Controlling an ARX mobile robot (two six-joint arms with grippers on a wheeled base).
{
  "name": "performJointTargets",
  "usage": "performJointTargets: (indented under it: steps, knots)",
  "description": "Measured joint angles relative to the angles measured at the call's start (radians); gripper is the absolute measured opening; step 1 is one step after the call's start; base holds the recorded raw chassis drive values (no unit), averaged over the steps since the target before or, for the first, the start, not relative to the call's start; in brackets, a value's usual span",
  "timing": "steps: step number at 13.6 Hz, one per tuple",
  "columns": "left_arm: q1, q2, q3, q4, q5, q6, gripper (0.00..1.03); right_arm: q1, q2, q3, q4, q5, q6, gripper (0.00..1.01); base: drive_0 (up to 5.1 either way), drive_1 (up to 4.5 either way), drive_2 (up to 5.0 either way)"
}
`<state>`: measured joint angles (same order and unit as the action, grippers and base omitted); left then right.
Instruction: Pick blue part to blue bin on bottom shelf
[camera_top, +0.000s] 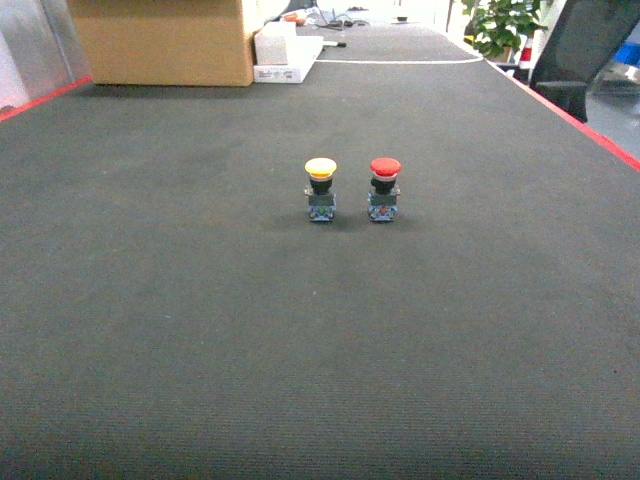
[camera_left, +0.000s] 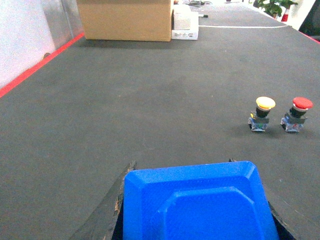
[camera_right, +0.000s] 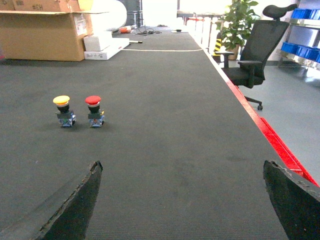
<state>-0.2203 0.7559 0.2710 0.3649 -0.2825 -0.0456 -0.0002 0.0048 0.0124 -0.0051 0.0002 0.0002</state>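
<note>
The blue part (camera_left: 200, 205) sat right at the front of the left wrist view, big and bright. The left hand (camera_left: 197, 200) was clenched around it, with a dark finger (camera_left: 117, 200) pressed on each side of it. It hung above the dark worktop (camera_left: 150, 110) and did not touch it.

The right hand (camera_right: 182, 200) was wide open, with nothing between its two dark fingers (camera_right: 75, 205).

Farther out on the worktop stood a yellow button (camera_top: 320, 188) and a red button (camera_top: 384, 187). They stood upright, side by side, close but not touching, with the yellow one on the left.

At the far end of the worktop sat a brown cardboard box (camera_top: 165, 40) with a white box (camera_top: 285, 55) just beside it. A black chair (camera_right: 250, 55) stood on the floor off the right edge, near a green plant (camera_right: 237, 22). Blue bins (camera_right: 300, 47) showed on a shelf far to the right
</note>
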Motion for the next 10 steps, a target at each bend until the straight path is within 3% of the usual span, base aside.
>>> performJointTargets:
  steps: [3,10]
  knots:
    - [-0.042,-0.225,-0.049,-0.183,-0.079,-0.011,0.44,0.000,0.000,0.000,0.000,0.000,0.000,0.98,0.0,0.00,0.0]
    - [-0.045,-0.224,-0.050,-0.180,-0.080,-0.011,0.44,0.000,0.000,0.000,0.000,0.000,0.000,0.98,0.0,0.00,0.0]
